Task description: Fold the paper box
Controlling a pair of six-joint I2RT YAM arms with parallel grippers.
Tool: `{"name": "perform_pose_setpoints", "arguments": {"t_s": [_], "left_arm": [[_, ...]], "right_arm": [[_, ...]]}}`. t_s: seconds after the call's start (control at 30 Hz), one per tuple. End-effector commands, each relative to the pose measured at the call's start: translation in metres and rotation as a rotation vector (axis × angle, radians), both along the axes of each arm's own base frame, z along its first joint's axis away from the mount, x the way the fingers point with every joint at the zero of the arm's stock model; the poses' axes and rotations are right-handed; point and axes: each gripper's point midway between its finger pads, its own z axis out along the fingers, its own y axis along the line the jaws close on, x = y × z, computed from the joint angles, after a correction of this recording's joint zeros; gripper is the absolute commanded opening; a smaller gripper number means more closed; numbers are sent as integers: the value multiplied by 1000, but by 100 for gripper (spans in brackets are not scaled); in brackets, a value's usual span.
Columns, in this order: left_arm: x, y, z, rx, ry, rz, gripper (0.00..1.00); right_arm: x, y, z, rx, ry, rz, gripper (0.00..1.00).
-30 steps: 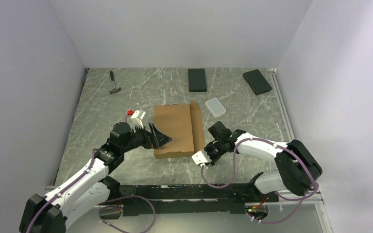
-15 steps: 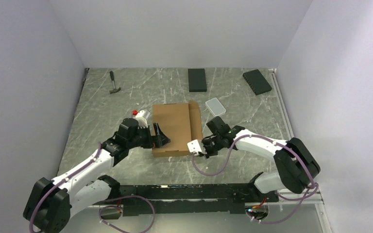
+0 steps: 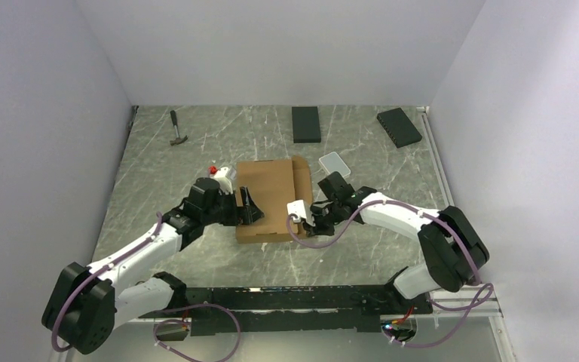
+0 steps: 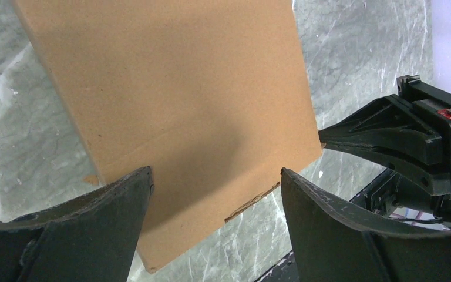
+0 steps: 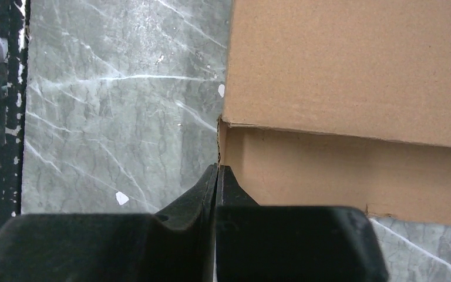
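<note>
Mid-bench (image 3: 196, 151), lying shallow and mostly closed: the paper box (image 3: 270, 197), top panel down, a narrow strip showing along its right side. Left hand (image 4: 214, 179) spread wide over the box's left edge, gripping nothing, bare cardboard between its fingers. Right hand (image 5: 218, 169) closed on the box's thin cardboard edge, tips touching the box by its near right corner, at the seam between top panel and side wall. Probable step: seating the lid flat and settling the last flap. To do it well: brace with the closed right tips against any sliding. Bring the left fingers down squarely on the panel, not on a crease. Press evenly along the edge rather than at one spot. Avoid squeezing hard enough to crush the corrugation. Watch the small gap at the corner and close it gently before easing off.
</note>
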Motion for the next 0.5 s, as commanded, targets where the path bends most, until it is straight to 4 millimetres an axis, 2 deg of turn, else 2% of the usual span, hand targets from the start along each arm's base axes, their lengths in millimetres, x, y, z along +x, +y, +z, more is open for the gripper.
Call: {"name": "perform_pose_setpoints", "arguments": {"t_s": [0.0,0.47], "left_arm": [[1,4,-9,47,14,1,86],[0,7,-10,63,20,3,85]], "right_arm": [[10,7,5,3,16,-44,0],[13,-6,-2,-42,86,-95,0]]}}
